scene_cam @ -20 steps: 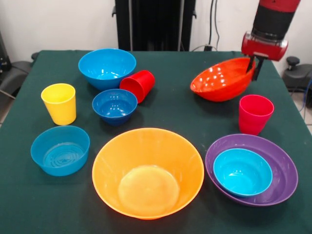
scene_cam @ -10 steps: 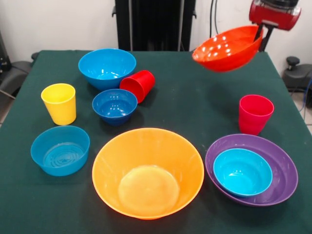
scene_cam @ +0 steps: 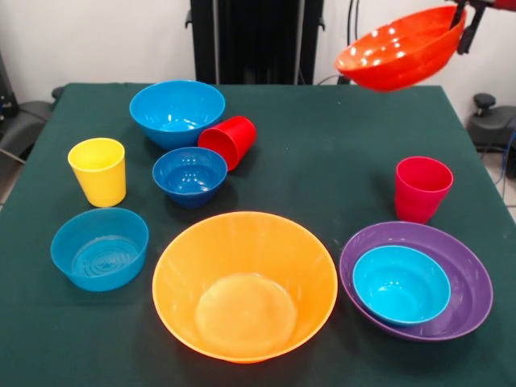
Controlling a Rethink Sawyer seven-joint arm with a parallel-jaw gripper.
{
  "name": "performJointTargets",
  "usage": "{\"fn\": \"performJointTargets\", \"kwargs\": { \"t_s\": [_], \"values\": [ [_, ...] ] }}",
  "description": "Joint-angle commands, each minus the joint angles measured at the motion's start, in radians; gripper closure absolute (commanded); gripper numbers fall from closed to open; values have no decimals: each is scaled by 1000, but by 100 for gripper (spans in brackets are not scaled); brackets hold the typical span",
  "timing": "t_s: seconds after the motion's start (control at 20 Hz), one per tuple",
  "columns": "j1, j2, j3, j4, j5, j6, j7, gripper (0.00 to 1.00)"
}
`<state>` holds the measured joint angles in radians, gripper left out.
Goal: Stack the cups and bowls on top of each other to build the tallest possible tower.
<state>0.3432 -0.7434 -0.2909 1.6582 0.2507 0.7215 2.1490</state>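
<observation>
My gripper [scene_cam: 463, 24] is at the top right edge, high above the table, shut on the rim of the wide red-orange bowl [scene_cam: 399, 58], which hangs tilted in the air. Below it at the front right, the purple bowl [scene_cam: 476, 284] holds a light blue bowl [scene_cam: 401, 284] nested inside, the start of the tower. A pinkish-red cup [scene_cam: 422, 189] stands upright just behind the purple bowl. The huge orange bowl [scene_cam: 244, 284] sits front centre. A red cup [scene_cam: 230, 141] lies on its side between a large blue bowl [scene_cam: 177, 109] and a small dark blue bowl [scene_cam: 190, 175].
A yellow cup [scene_cam: 98, 171] stands upright at the left, with another blue bowl [scene_cam: 100, 247] in front of it. The green table cloth [scene_cam: 322, 177] shows bare between the red cup and the pinkish-red cup.
The gripper has lifted the red-orange bowl off the table and carried it up and to the right. Everything else has stayed in place.
</observation>
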Motion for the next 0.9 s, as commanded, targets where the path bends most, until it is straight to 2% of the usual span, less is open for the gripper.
{"fn": "performJointTargets", "kwargs": {
  "t_s": [0.05, 0.35, 0.7, 0.9],
  "values": [
    [-67, 33, 100, -192, -40, 162, 27, 100],
    [-113, 86, 145, -345, -55, 244, -26, 100],
    [-143, 185, 168, -508, -72, 277, -35, 100],
    [-155, 247, 176, -582, -78, 262, -37, 100]
  ]
}}
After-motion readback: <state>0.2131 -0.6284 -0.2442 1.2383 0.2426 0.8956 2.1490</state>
